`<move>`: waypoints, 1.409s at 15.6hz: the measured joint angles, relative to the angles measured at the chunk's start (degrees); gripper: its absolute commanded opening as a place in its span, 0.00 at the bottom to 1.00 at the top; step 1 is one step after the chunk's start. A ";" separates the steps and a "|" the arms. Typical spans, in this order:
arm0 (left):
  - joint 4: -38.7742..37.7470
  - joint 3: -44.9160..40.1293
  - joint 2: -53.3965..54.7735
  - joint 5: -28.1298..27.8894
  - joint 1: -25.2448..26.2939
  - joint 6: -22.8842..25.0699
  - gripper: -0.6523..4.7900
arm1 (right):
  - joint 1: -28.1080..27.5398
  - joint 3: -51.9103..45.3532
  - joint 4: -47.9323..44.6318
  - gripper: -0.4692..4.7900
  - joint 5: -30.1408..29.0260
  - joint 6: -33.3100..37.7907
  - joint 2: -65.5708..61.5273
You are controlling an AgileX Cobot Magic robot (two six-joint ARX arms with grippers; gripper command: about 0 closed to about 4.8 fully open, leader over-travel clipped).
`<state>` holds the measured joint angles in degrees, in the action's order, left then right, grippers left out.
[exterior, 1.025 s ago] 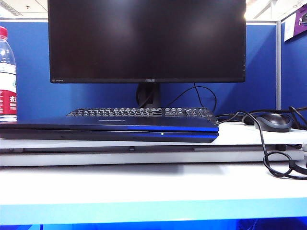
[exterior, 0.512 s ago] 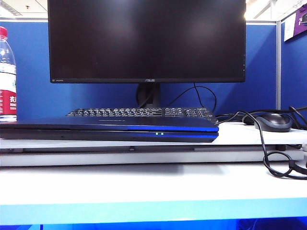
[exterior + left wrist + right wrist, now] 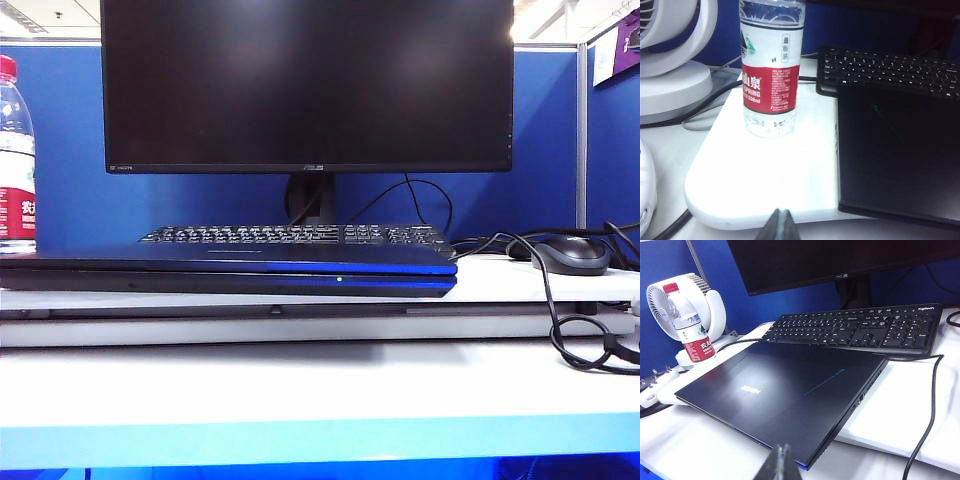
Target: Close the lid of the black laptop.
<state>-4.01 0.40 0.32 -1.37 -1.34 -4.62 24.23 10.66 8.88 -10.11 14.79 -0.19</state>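
Both left gripper (image 3: 778, 227) and right gripper (image 3: 778, 463) pinched closed, empty, off the black laptop (image 3: 785, 395).

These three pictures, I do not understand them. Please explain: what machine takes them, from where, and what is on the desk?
A robot with two arms takes them. One camera stands off the arms and faces the desk; one sits on each wrist. The dark tip low in each wrist picture is that arm's hand: the left hand near the water bottle, the right hand before the black laptop. Both hands are shut and hold nothing. The lid lies flat, already closed. Behind it are a keyboard, a monitor, a mouse and a white fan.
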 measured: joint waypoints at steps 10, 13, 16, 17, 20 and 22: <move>-0.02 0.00 0.00 0.02 0.00 0.00 0.11 | -12.63 -10.16 -1.53 0.09 8.37 -8.55 -0.04; -0.04 0.00 0.00 0.02 0.00 0.00 0.11 | -14.80 -10.16 -3.61 0.09 8.85 -8.52 0.02; -0.07 0.00 0.00 0.02 0.00 0.00 0.11 | -17.70 -10.19 -3.61 0.09 9.03 -9.99 0.02; -0.07 0.00 0.00 0.02 0.00 0.00 0.11 | -18.45 -10.19 -3.61 0.09 9.03 -10.05 0.02; -0.07 0.00 0.00 0.02 0.00 0.00 0.11 | -18.86 -10.19 -3.61 0.09 9.03 -10.19 0.02; -0.07 0.00 0.00 0.02 0.00 0.00 0.11 | -18.86 -10.19 -3.48 0.09 9.03 -10.23 0.02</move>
<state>-4.08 0.40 0.32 -1.34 -1.34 -4.62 5.37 0.47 5.41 -1.08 4.56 -0.16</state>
